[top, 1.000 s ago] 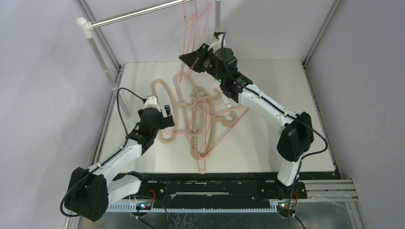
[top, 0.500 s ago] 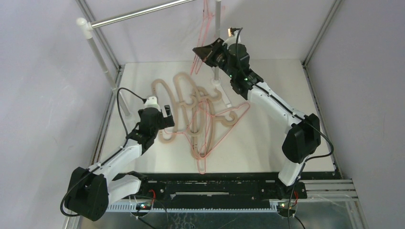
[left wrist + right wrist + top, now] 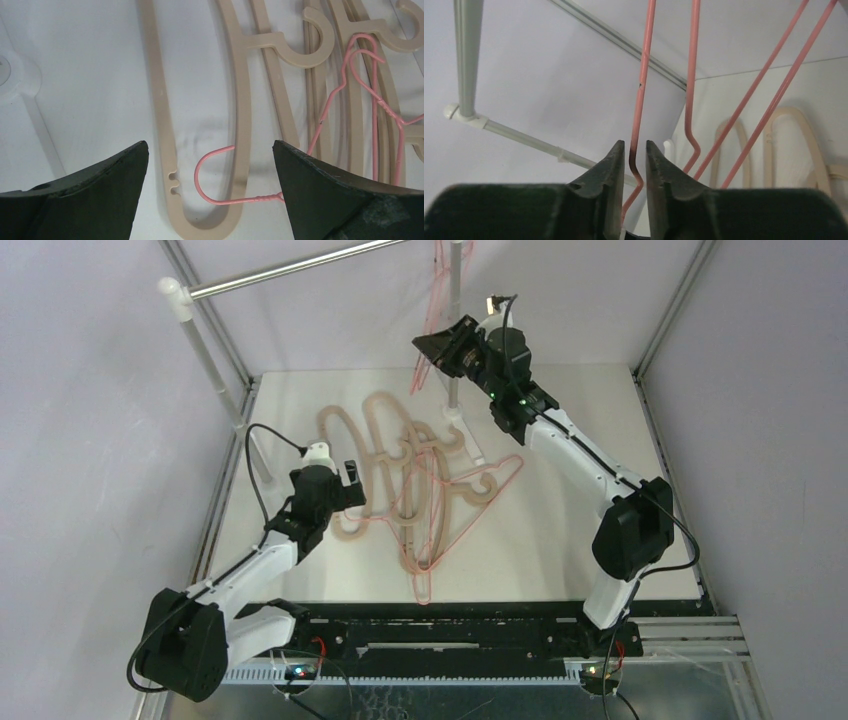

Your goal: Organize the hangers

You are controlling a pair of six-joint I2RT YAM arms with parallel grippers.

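Up high, the right claw (image 3: 634,148) is opening around a thin pink-red wire hanger (image 3: 640,85). The wire rises straight from between its tips towards the silver metal rail (image 3: 290,268). I can't tell whether the hook is on the rail. It looks light, springy and slick, likely to swing, so a grip near the kinked neck looks wisest. The left claw (image 3: 210,145) is spread wide, holding nothing. Just below it, a pink wire hook (image 3: 198,170) lies over a thick beige plastic hanger (image 3: 239,100), probably stiff and heavier, best taken by its loop.

Pale lilac walls (image 3: 80,490), white table (image 3: 560,540), silver rail (image 3: 290,267) on white posts (image 3: 212,365) — perhaps aluminium corner struts (image 3: 675,305)
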